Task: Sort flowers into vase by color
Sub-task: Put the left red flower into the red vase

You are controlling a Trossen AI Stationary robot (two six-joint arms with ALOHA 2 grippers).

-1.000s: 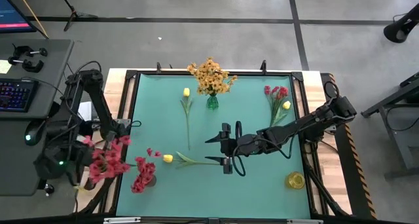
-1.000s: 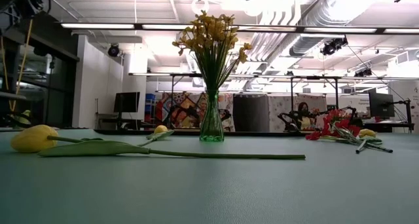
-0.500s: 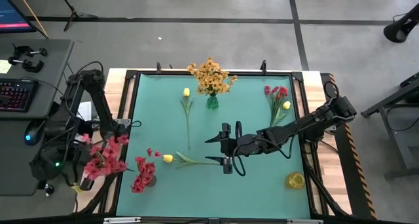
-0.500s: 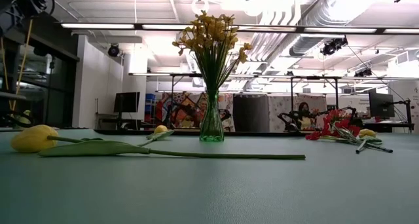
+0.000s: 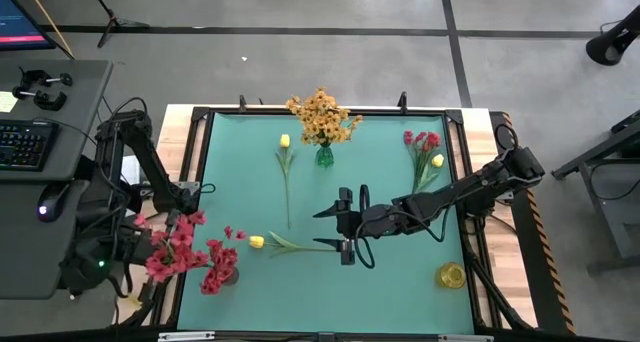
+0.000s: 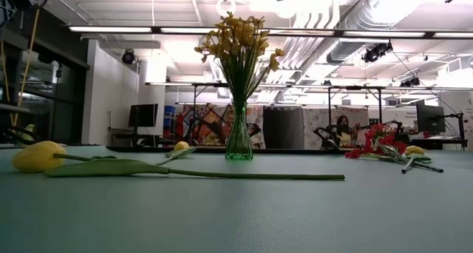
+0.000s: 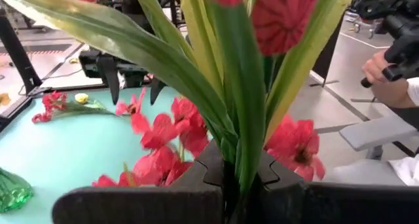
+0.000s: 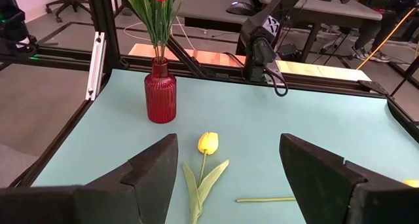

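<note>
A red flower stem [image 7: 236, 139] is clamped in the left gripper [image 7: 229, 185], carried nr the red vase [image 8: 160, 91] at the table's front-left corner; insertion is judged next, stem to be lined up w/ the neck. The right gripper [image 8: 229, 162] is held wide apart over a yellow tulip [image 8: 207, 143].

In the left wrist view the left gripper's dark fingers [image 7: 229, 185] are mostly in plain view below the green stems and leaves of the red-pink flower bunch [image 7: 222, 86], whose blooms run off the picture's edge. From above, the dark red ribbed vase [image 5: 228, 275] at the near left is nearly hidden under red blooms. A person's hand [image 7: 383, 70] is cut off at the frame edge. The small yellow glass vase [image 5: 451, 275] is too small to show detail.
</note>
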